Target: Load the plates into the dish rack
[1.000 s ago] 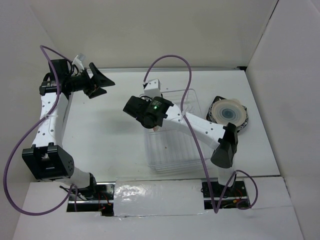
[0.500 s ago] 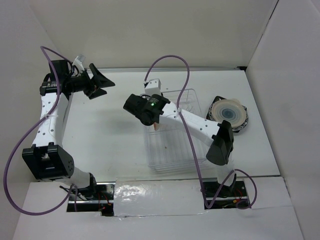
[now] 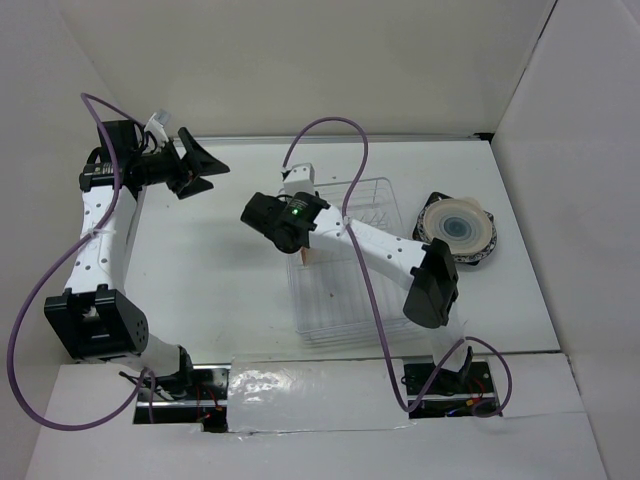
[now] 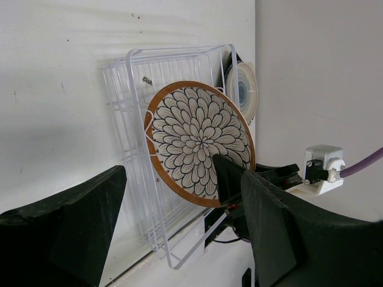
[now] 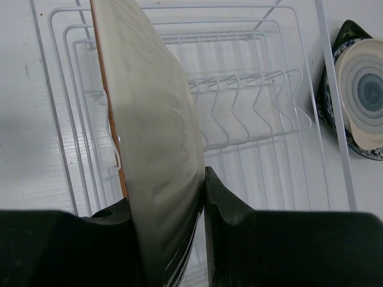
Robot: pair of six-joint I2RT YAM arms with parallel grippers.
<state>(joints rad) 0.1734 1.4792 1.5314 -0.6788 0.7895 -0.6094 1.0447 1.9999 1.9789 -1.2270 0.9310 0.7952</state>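
plate point(image 4: 200, 143) petal face, left wrist view only

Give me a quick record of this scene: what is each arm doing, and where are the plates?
Right gripper: shut on the brown-white patterned plate, held on edge
Plate position: over the dish rack, beside its tines
Left gripper: open, empty, away from the rack
Other plates: stacked on the table right of the rack, blue-centred one on top

Wht table point(image 3: 230, 270), bg walls point(image 3: 300, 60), shiny patch point(image 3: 300, 395)
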